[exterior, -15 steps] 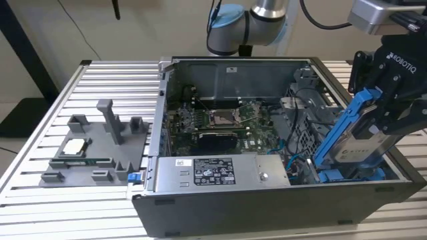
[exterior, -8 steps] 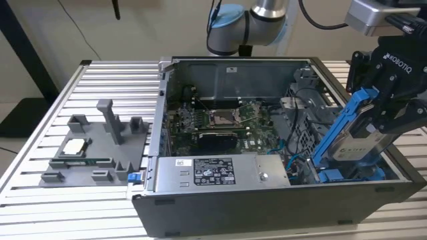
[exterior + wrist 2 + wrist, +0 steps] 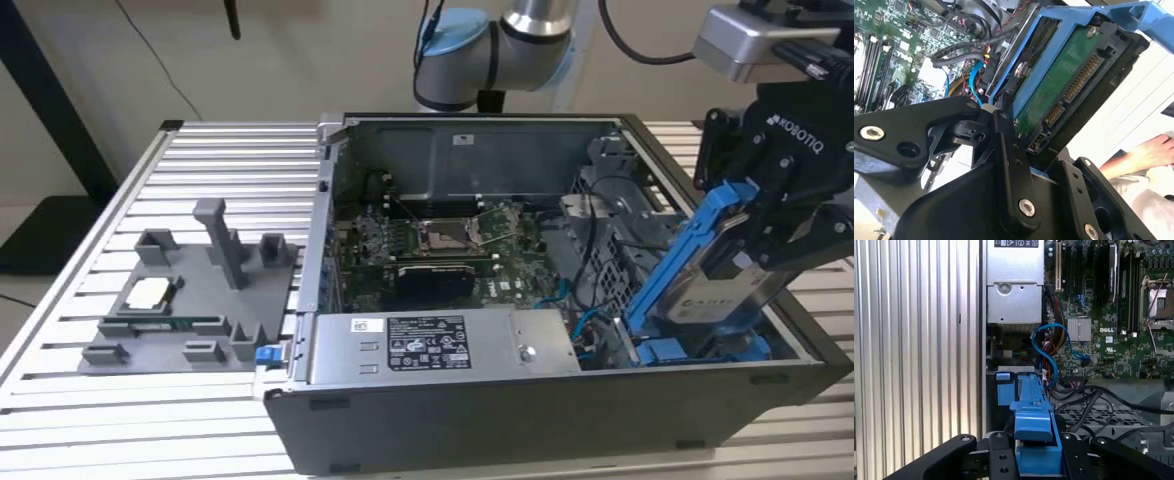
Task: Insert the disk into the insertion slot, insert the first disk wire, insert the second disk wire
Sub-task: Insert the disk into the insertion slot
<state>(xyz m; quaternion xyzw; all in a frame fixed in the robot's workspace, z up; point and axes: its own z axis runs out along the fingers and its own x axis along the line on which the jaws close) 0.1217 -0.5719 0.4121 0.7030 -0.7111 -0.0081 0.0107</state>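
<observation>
One end effector (image 3: 751, 240) grips the disk (image 3: 705, 287) by its blue frame, fingers closed on it. The disk is tilted, lower edge down at the insertion slot (image 3: 701, 348), close beside the case wall (image 3: 811, 352).

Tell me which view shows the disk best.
The exterior view: the disk shows nearly whole, tilted in its blue frame at the open case. The second wrist view shows its green circuit-board side and connectors; the first wrist view, the frame edge-on.

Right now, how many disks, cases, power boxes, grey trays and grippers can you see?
Disk: 1
Case: 1
Power box: 1
Grey tray: 1
Gripper: 1
Total: 5
</observation>
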